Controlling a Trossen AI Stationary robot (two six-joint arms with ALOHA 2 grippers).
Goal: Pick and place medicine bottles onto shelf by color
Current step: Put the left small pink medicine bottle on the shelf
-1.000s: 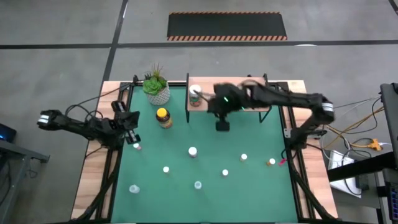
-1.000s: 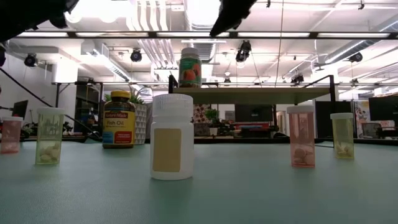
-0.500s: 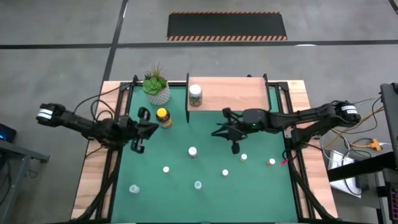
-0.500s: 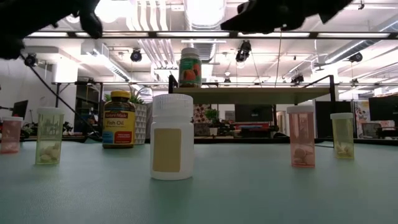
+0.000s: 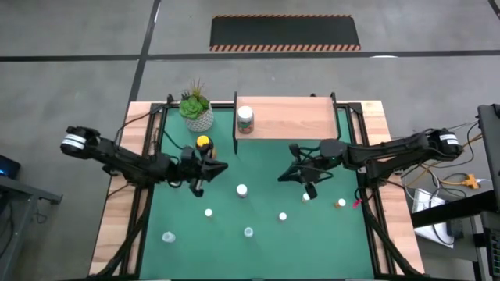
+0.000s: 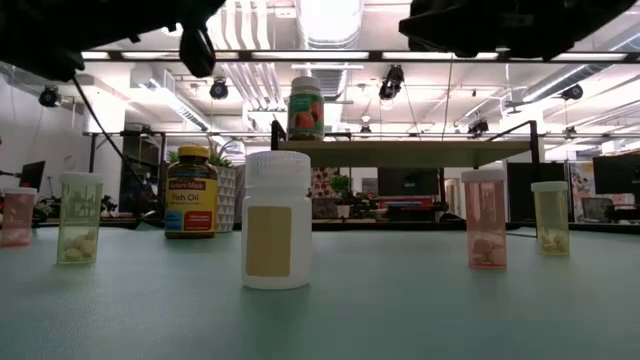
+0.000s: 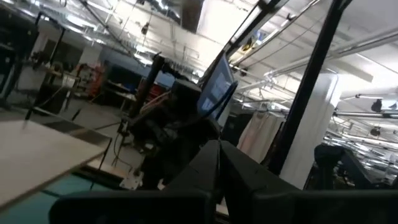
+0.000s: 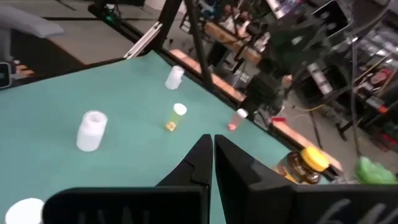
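The shelf stands at the table's far edge and carries one white-capped bottle, which also shows in the low view. The amber yellow-lidded jar stands on the green mat, just on the far side of my left gripper. Several small bottles stand on the mat, among them a white one. My left gripper is shut, empty and in the air. My right gripper is shut and empty above the mat, just on the far side of a small white-capped bottle.
A white-potted green plant stands at the far left, beside the jar. Loose bottles are spread over the mat's near half. The low view shows a white bottle in front and coloured vials on either side.
My left gripper has gone from the table's left edge toward the middle and now hangs beside the amber jar. My right gripper has come away from the shelf, toward the table's near edge and a little to the right. No bottle has moved.
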